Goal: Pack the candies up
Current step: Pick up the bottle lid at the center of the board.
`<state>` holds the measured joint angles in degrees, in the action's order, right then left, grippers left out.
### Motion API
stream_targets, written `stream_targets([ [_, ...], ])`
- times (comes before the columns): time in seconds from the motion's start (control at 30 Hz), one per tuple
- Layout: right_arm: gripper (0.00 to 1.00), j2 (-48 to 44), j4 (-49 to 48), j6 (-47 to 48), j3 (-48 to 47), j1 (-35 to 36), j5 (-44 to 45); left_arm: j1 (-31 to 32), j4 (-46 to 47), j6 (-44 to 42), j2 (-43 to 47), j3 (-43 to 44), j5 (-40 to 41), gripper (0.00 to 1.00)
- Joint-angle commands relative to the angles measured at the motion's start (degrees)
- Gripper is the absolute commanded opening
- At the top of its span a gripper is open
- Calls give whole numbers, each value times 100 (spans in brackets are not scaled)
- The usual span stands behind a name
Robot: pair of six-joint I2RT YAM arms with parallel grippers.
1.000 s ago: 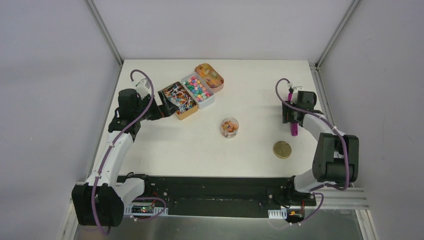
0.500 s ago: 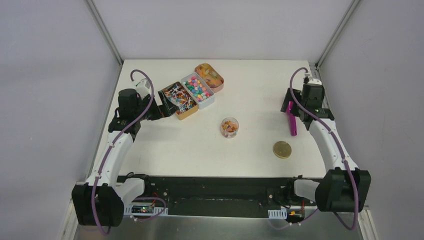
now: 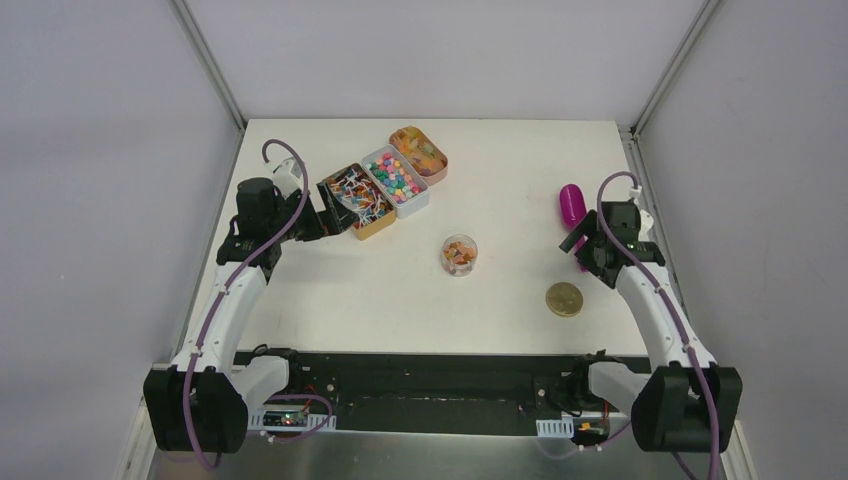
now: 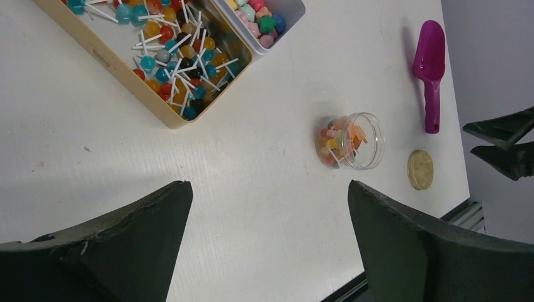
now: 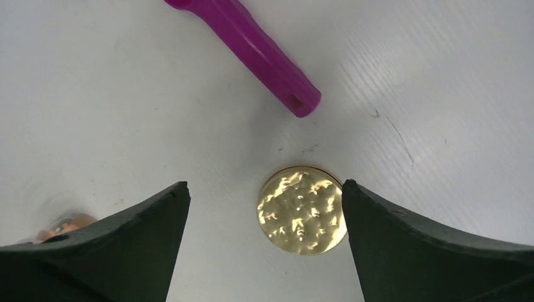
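Right pincer point(image 5: 264, 184) spread wide, empty, angled down over gold lid point(image 5: 302, 209); left pincer point(image 4: 269, 184) wide, empty, beside lollipop tin point(image 4: 107, 63).

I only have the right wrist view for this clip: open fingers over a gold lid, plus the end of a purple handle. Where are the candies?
Observer: At the far left of the table, in three open tins; the candies in the nearest one have white sticks.
Reviewer: Is anything packed yet?
Observer: A small clear jar stands mid-table with no lid on, and it holds some sweets, mostly orange.
Reviewer: And the left arm?
Observer: The left gripper is open and holds nothing, near the end of the gold tin.
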<state>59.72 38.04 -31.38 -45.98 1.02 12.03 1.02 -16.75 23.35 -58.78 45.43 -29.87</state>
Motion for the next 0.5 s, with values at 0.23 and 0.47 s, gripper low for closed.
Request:
stream_targets([
  [0.23, 83, 720, 180, -1652, 688, 21, 356, -40, 190, -15, 93, -17, -107, 99],
  [0.47, 84, 759, 243, -1900, 764, 25, 338, -40, 191, -4, 60, -9, -118, 99],
])
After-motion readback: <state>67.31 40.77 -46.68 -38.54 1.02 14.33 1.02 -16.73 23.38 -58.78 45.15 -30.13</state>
